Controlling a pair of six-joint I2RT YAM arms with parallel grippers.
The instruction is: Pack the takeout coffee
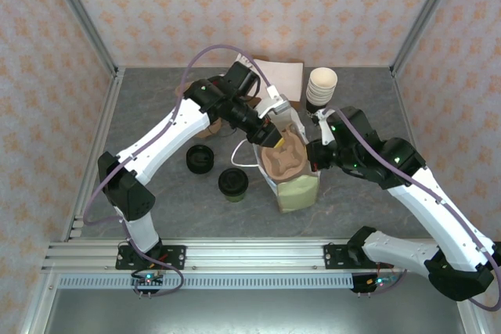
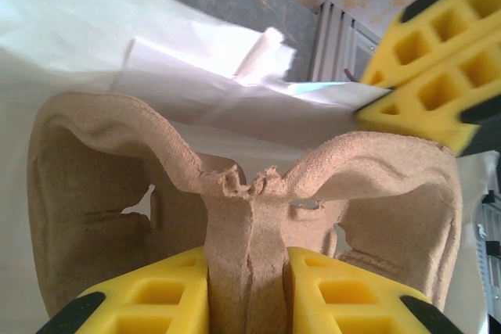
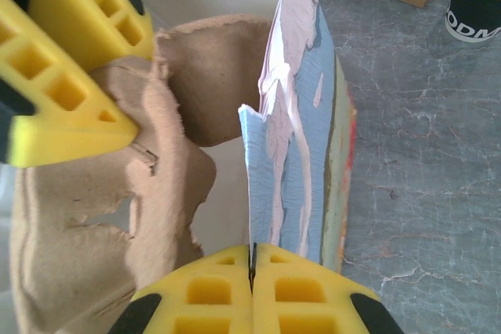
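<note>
Left tool (image 2: 249,275) pinches carrier (image 2: 94,193) ridge at bag (image 3: 301,154) mouth, right tool (image 3: 252,271) clamps bag wall; takeout coffee (image 1: 233,184) unpacked, near tabletop's (image 1: 156,99) front edge.

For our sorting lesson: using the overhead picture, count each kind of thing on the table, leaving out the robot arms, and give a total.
Paper bag: 1
Pulp cup carrier: 2
Lidded coffee cup: 2
Stack of white cups: 1
Cardboard box: 1
Total: 7
</note>
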